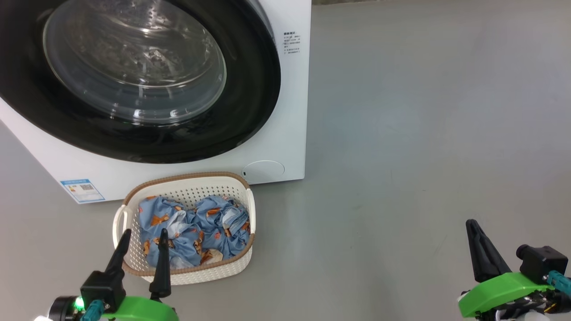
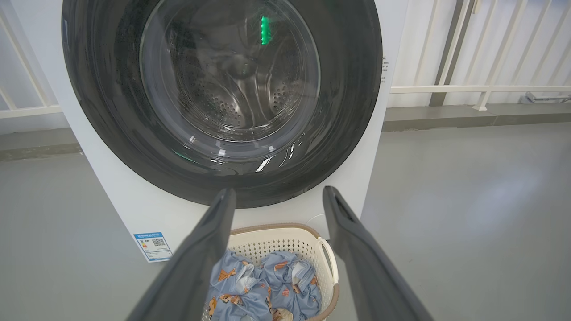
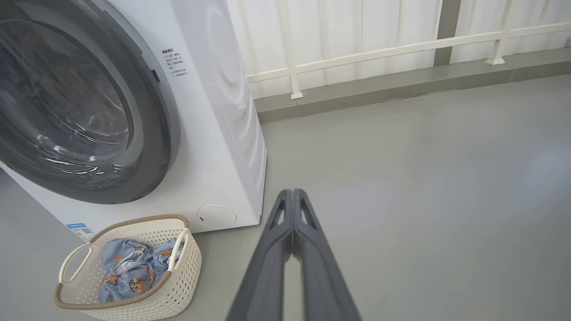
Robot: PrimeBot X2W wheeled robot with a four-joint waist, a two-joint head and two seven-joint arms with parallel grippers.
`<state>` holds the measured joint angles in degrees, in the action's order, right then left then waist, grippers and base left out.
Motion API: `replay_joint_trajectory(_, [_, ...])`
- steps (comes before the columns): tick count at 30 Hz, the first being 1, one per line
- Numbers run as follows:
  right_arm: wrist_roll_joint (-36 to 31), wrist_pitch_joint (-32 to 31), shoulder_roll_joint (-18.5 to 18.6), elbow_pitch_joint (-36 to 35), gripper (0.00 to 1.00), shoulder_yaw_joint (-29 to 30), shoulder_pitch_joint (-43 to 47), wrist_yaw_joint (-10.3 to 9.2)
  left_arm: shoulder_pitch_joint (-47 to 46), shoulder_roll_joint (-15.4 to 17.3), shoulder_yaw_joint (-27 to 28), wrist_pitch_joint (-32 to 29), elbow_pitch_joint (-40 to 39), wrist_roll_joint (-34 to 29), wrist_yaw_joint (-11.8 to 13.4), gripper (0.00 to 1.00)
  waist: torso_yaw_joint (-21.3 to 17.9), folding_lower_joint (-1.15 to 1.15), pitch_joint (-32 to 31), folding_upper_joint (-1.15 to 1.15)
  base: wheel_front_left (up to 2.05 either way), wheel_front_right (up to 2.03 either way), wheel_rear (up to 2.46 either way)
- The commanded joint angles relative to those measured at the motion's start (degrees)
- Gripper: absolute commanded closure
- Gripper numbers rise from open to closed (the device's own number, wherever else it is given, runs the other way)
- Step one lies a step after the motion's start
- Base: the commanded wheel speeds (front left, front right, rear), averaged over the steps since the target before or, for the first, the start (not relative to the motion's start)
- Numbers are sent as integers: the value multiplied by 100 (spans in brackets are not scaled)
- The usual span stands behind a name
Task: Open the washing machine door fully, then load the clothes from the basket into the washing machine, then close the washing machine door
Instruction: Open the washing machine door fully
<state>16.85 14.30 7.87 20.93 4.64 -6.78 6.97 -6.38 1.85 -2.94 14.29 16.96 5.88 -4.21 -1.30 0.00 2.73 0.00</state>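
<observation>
Washing machine door [image 1: 134,67] is found shut, flush against the front of the washing machine [image 1: 290,111]. It lies ahead of and above the left gripper [image 1: 145,234] and well off to the left of the right gripper [image 1: 471,226]. Left gripper's fingers are spread wide, with nothing held. Right gripper's fingers are pressed together tip to tip with nothing between them, over bare grey floor [image 1: 424,133]. Basket [image 1: 209,271] is set on the floor just ahead of the left gripper, between it and the machine's lower front, beneath the door's bottom edge; whether it touches the machine cannot be told. Clothes [image 1: 192,232] are heaped crumpled inside it, below the rim. From the left wrist the perforated drum [image 2: 232,102] is made out through the glass, with a green glint on it. From the right wrist the machine's side panel [image 3: 223,89] and a white railing [image 3: 289,53] behind it are taken in. A round cap [image 1: 263,171] and a blue label [image 1: 82,191] are noted low on the front.
</observation>
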Motion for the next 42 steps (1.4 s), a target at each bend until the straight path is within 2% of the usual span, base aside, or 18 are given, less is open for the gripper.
replay_joint_trajectory(1, [61,70,110,-112,100,-158,-247,52,-275,103,160,71,-196,20,45,0,17,0,40,0,0,0,0])
replay_joint_trajectory(7, [423,70,179,-35,100,-204,-403,52,-361,103,124,71,-265,20,80,0,65,0,218,0,0,0,0])
replay_joint_trajectory(12, [1010,70,274,114,100,-259,-671,52,-473,103,73,71,-335,20,113,0,127,0,426,0,0,0,0])
replay_joint_trajectory(14, [1547,70,338,264,100,-359,-922,52,-566,103,20,71,-392,28,144,0,183,0,582,0,0,0,0])
replay_joint_trajectory(16, [1763,70,364,329,100,-404,-1019,52,-599,103,0,71,-411,32,156,0,202,0,636,0,0,0,0])
replay_joint_trajectory(19, [2618,-38,420,506,100,-504,-1348,52,-704,103,-65,71,-452,50,183,0,278,0,792,0,0,0,0])
replay_joint_trajectory(24, [4199,-590,549,622,100,-554,-1947,52,-864,103,-182,71,-539,122,226,0,419,0,1067,0,0,0,0])
replay_joint_trajectory(29, [5368,-1210,680,640,100,-600,-2508,52,-1020,103,-319,71,-606,154,271,0,572,0,1313,0,0,0,0])
replay_joint_trajectory(36, [6597,-2083,719,655,100,-563,-3143,52,-1159,103,-505,71,-653,237,355,0,746,0,1520,0,0,0,0])
replay_joint_trajectory(42, [7320,-2882,654,855,100,-518,-3767,52,-1244,103,-619,71,-702,280,406,0,845,0,1713,0,0,0,0])
